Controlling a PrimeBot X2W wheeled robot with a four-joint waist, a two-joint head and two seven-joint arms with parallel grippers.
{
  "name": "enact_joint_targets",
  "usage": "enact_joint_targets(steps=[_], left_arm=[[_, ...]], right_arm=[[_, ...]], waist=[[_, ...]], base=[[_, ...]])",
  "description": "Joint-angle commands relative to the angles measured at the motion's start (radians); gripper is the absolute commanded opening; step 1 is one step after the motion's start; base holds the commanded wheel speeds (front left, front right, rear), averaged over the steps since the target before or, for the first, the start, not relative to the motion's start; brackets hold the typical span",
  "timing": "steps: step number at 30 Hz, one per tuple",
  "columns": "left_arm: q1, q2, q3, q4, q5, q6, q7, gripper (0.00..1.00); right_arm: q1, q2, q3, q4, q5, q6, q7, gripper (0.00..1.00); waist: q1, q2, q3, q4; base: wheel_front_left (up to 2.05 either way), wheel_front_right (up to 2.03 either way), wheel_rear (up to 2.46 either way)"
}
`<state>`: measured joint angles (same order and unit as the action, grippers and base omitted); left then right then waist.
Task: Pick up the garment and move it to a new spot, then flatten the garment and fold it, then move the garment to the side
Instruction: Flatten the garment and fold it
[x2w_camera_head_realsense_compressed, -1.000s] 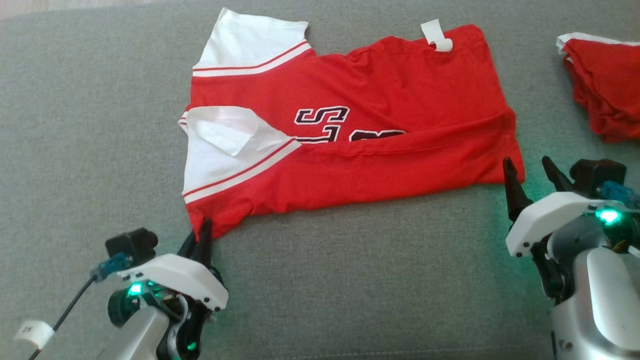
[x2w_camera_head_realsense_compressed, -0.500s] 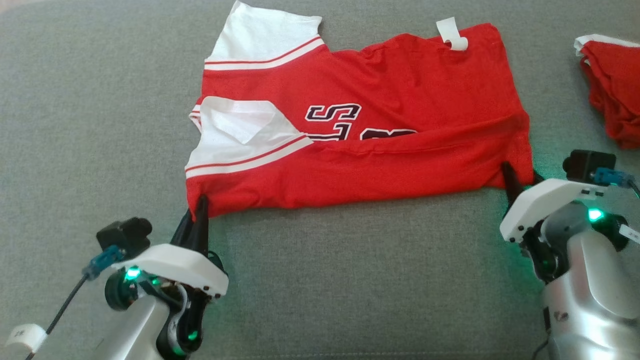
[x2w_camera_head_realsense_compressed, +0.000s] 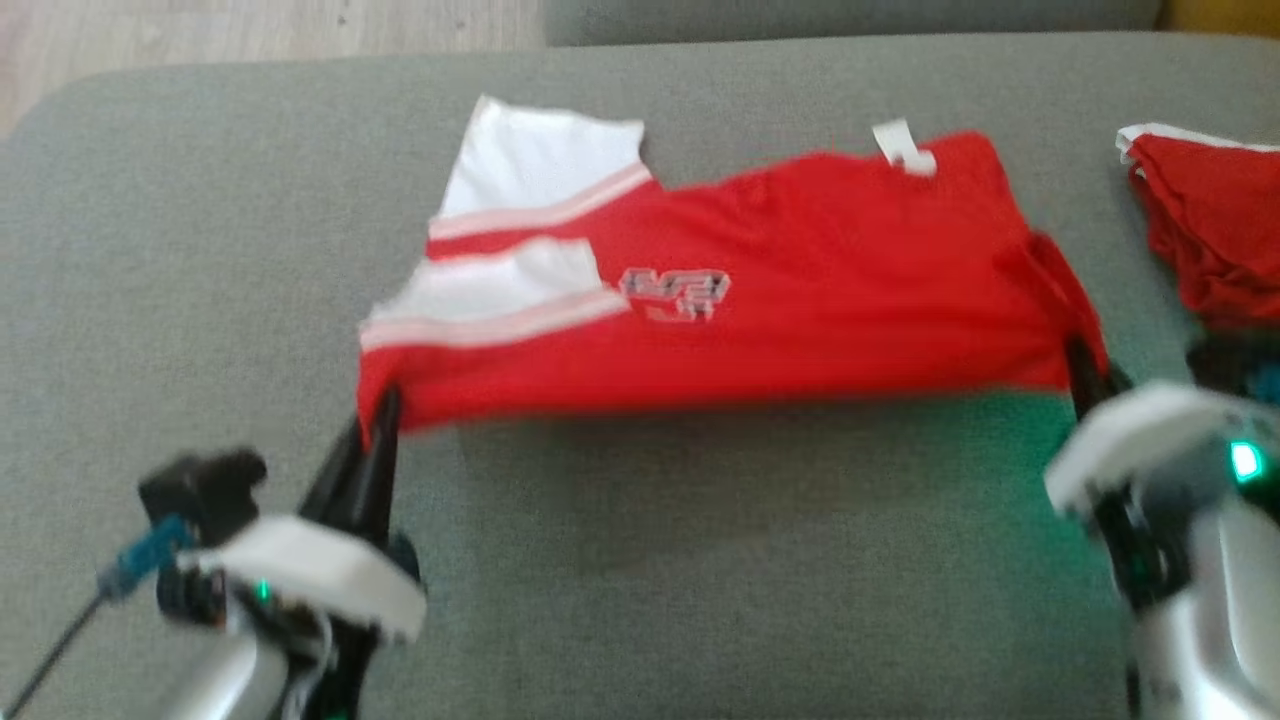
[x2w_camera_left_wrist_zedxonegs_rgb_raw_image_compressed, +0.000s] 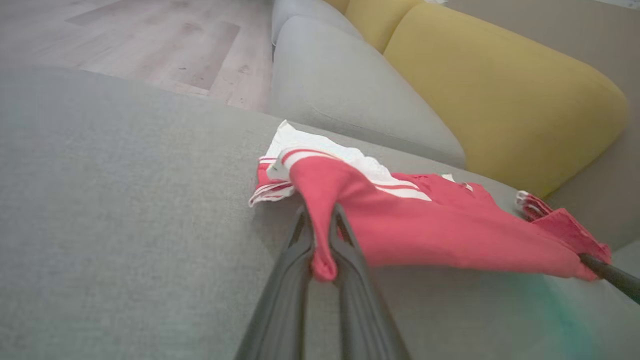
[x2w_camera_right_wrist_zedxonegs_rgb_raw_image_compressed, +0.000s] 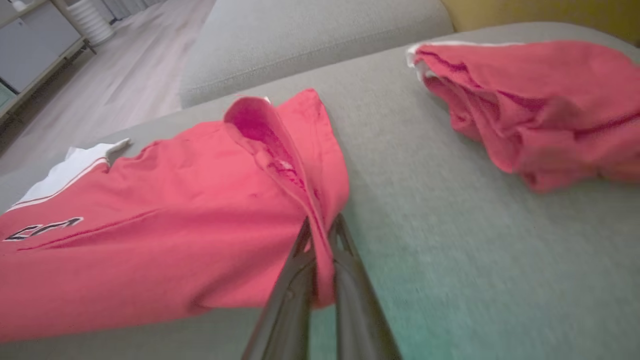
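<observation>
Pinching corners of the red-and-white jersey shirt (x2w_camera_head_realsense_compressed: 800, 300), left hand (x2w_camera_left_wrist_zedxonegs_rgb_raw_image_compressed: 320, 215) and right hand (x2w_camera_right_wrist_zedxonegs_rgb_raw_image_compressed: 322, 222) are clamped tight; thin bites may slip, dropping the fold.

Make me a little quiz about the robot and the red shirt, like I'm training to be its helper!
1. True or false: the left gripper and the right gripper each pinch a corner of the red shirt.
2. What colour are the sleeves, mostly? A) white B) blue C) black
3. Fill in: in the head view, the second red garment lies on the cushion to the shirt's ____.

Key: 1 true; 2 A; 3 right.
</observation>
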<state>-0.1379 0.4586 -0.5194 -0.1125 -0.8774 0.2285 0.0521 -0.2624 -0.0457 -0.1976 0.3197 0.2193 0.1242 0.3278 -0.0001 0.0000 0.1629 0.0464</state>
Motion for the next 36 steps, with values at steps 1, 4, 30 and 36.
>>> enact_joint_targets(steps=[1,4,30,36], left_arm=[[0.007,0.037,0.039,-0.041,0.01,0.013,0.003,0.0],[0.086,0.043,0.032,-0.079,-0.002,0.039,0.004,0.0],[-0.126,0.183,0.061,-0.075,0.101,0.02,0.079,1.0],[-0.47,0.259,0.064,0.001,0.139,-0.069,0.258,1.0]], right_arm=[[0.033,-0.004,0.01,-0.052,0.009,0.007,0.01,0.0],[0.136,-0.004,-0.005,-0.127,0.039,0.007,0.03,0.0],[0.215,-0.004,0.019,-0.353,0.032,0.007,0.002,1.0],[0.06,-0.004,0.113,-0.397,-0.009,0.007,0.032,1.0]], waist=[[0.0001,0.0,-0.003,0.002],[0.0001,0.0,-0.008,0.002],[0.0001,0.0,0.034,-0.072],[0.0001,0.0,0.114,-0.144]], base=[[0.0,0.0,0.0],[0.0,0.0,0.0],[0.0,0.0,0.0],[0.0,0.0,0.0]])
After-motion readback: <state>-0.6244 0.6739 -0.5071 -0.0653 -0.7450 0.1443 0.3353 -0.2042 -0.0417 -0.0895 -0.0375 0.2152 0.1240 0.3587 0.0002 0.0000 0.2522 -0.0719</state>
